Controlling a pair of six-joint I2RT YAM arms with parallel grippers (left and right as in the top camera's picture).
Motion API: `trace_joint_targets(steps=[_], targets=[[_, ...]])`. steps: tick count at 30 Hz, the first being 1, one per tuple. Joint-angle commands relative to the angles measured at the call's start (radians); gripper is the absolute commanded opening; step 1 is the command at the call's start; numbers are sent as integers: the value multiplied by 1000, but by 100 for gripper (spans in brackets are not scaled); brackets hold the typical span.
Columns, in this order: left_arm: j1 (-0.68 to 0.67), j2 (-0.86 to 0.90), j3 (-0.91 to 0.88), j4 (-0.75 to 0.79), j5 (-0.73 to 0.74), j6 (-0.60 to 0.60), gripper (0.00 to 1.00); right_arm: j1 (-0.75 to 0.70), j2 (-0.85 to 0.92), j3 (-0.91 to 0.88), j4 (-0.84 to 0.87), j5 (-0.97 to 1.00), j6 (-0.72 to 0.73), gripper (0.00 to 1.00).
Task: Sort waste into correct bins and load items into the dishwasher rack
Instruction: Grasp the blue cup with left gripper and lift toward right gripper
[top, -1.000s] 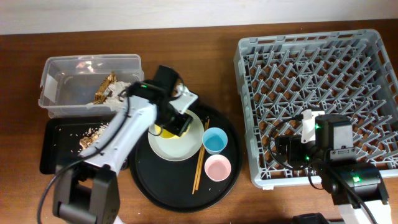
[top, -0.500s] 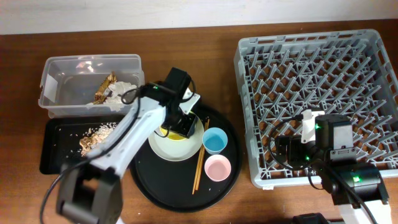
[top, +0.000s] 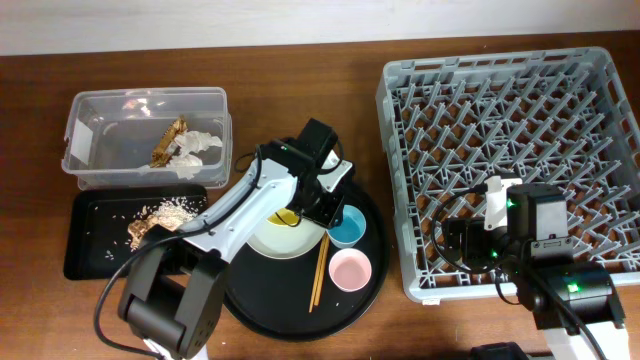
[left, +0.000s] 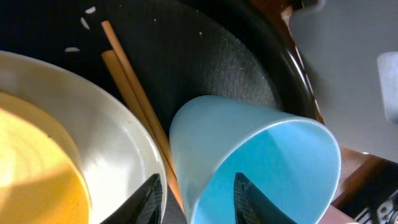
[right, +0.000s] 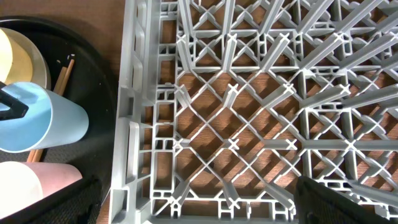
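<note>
Blue cup sits between spread jaws of the left gripper, tips cut off, contact unclear. Right gripper gapes over the rack, fingers barely showing.

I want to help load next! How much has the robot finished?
Rubbish looks sorted: crumpled white tissue and shiny gold-brown wrapper sit in the clear plastic tub, food scraps in the shallow black tray. In hand: left jaws straddle the rim of the light-blue cup. To do: the grey plastic rack is empty; grey-green plate, yellow bowl, pink cup, wooden chopsticks wait.
</note>
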Motion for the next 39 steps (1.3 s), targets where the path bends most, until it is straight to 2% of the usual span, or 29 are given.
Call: trace_joint_targets(steps=[1, 3, 5, 9, 11, 12, 13, 14, 18, 21, 22, 24, 29, 35, 37, 38, 39], targets=[[2, 5, -5, 71, -51, -69, 8, 5, -3, 13, 0, -6, 0, 99], [12, 5, -5, 90, -54, -106, 1, 5, -3, 13, 0, -6, 0, 99], [44, 0, 6, 91, -17, -130, 0, 5, -3, 13, 0, -6, 0, 99], [160, -107, 31, 100, 177, -134, 0, -3, -3, 21, 47, 26, 37, 99], [275, -166, 31, 126, 366, -153, 0, -55, -3, 26, 108, -3, 100, 98], [333, -175, 31, 140, 481, -178, 0, -87, -2, 26, 137, -82, 99, 99], [406, -172, 31, 164, 677, -193, 0, -145, 19, 26, 192, -359, 66, 99], [434, -169, 31, 180, 796, -193, 0, -164, 41, 26, 214, -537, 30, 99], [422, -169, 31, 246, 1006, -210, 0, -171, 175, 25, 283, -1047, -18, 99], [384, -169, 31, 296, 1006, -255, 0, -171, 274, 25, 349, -1237, -23, 99], [356, -169, 31, 341, 1005, -303, 0, -170, 320, 25, 409, -1329, -23, 99], [321, -169, 31, 384, 1005, -352, 0, -169, 352, 25, 475, -1400, -23, 99], [235, -169, 31, 450, 1001, -418, 0, -170, 368, 25, 572, -1421, -22, 99], [171, -169, 31, 452, 971, -436, 0, -170, 368, 25, 635, -1466, -22, 100], [163, -169, 31, 455, 971, -439, 0, -170, 368, 25, 651, -1466, -22, 94], [162, -169, 31, 455, 964, -439, 0, -170, 368, 25, 661, -1465, -22, 82], [163, -169, 31, 455, 964, -440, 0, -170, 368, 25, 661, -1465, -22, 81]])
